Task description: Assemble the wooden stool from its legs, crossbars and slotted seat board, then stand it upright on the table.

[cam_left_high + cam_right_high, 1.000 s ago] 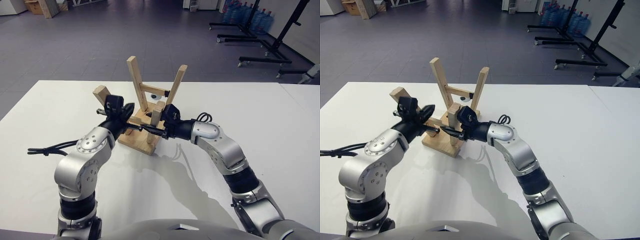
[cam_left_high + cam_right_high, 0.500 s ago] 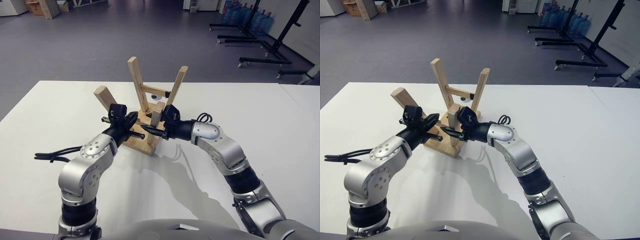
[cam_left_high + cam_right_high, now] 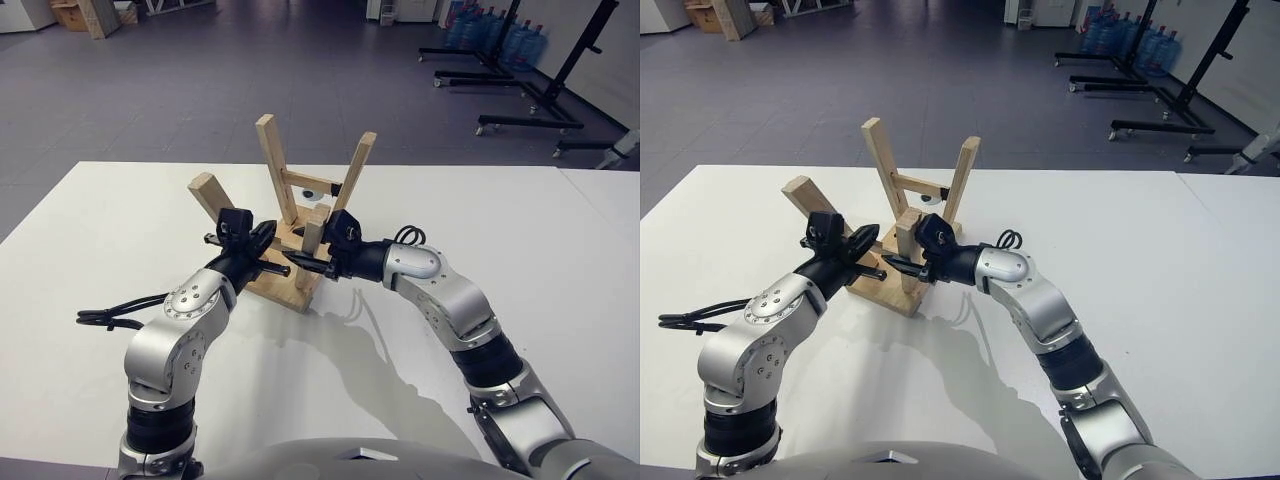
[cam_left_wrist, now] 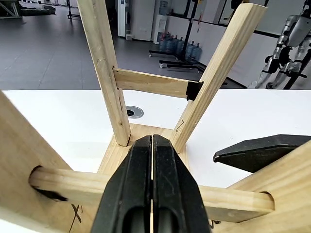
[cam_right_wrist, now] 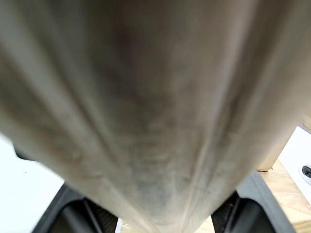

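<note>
**Stool inverted on bench; right end effector clamped on a leg, left end effector closed**

1. Location. The stool (image 3: 300, 215) sits upside down on the white bench (image 3: 560, 250), at about 12 o'clock from the robot and toward the bench's far edge. Its seat board (image 3: 285, 291) lies flat on the surface with the legs pointing upward.

2. Far side. The far-left leg (image 3: 273, 165) tilts toward 11 o'clock and the far-right leg (image 3: 355, 170) toward 1 o'clock. The far crossbar (image 3: 310, 181) spans between them. A dark fitting (image 4: 194, 90) sits where this bar meets the far-right leg.

3. Near side. The near-left leg (image 3: 208, 192) leans outward toward 10 o'clock. The near-right leg (image 3: 317, 222) stands closer to upright. The near crossbar (image 4: 73, 182) runs between them, one end seated in a hole in the near-left leg.

4. Left end effector (image 4: 152, 145). It is at the stool's 8 o'clock side and points in between the two near legs. Its fingers are pressed together with only a thin slit between them. The tips lie over the middle of the near crossbar; contact with the bar cannot be confirmed.

5. Right end effector (image 3: 300, 263). It is at the stool's 4 o'clock side, low on the near-right leg. It is clamped on that leg, with its fingers (image 5: 73, 216) on either side of the wood.

6. Other. A round cable port (image 4: 132, 112) is set in the bench beyond the seat board, seen between the far legs. Wheeled frames (image 3: 520, 95) stand on the floor at 1 to 2 o'clock, well apart from the bench.
</note>
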`<state>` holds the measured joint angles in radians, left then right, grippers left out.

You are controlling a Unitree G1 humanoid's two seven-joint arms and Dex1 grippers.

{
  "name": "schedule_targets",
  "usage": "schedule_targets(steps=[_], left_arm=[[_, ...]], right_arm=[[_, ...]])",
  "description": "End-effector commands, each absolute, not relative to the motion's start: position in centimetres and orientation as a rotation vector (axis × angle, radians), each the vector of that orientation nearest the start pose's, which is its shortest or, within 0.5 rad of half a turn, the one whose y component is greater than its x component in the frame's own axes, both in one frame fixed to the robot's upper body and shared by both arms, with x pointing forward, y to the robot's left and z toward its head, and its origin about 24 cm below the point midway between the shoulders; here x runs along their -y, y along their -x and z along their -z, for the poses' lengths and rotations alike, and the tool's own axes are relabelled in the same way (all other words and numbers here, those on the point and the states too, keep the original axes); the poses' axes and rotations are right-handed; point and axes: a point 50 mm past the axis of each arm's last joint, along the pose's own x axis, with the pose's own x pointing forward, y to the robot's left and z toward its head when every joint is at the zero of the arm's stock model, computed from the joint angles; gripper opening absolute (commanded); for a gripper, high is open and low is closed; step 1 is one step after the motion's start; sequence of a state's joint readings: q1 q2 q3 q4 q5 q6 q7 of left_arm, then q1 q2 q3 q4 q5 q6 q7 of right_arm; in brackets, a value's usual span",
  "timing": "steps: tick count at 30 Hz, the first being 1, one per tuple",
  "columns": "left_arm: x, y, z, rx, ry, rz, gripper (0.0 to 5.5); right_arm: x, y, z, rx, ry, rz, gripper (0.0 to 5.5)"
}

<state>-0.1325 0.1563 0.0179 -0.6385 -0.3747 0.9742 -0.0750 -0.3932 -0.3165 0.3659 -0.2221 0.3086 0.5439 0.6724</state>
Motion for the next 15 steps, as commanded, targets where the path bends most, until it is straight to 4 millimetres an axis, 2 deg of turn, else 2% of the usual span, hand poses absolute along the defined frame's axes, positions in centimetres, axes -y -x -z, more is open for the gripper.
schedule_targets(steps=[1, 2, 4, 8, 13, 15], left_arm=[[-15.2, -25.6, -17.7, -0.079, 0.065, 0.274, 0.04], [-15.0, -25.8, -18.3, -0.061, 0.076, 0.278, 0.04], [-14.4, -25.8, -18.1, -0.079, 0.105, 0.289, 0.04], [-13.0, -24.9, -14.7, -0.195, 0.118, 0.336, 0.04], [-13.7, -25.3, -16.9, -0.101, 0.154, 0.355, 0.04], [-14.2, -25.4, -17.0, -0.101, 0.133, 0.341, 0.04]], right_arm=[[8.2, -25.7, -6.8, -0.466, 0.188, -1.112, 2.06], [8.3, -25.7, -6.8, -0.468, 0.187, -1.11, 2.06], [8.3, -25.6, -6.6, -0.471, 0.185, -1.109, 2.06], [8.1, -25.6, -6.6, -0.469, 0.17, -1.114, 2.06], [8.0, -25.5, -6.6, -0.429, 0.077, -1.112, 2.06], [8.0, -25.4, -6.5, -0.399, 0.028, -1.109, 2.06]])
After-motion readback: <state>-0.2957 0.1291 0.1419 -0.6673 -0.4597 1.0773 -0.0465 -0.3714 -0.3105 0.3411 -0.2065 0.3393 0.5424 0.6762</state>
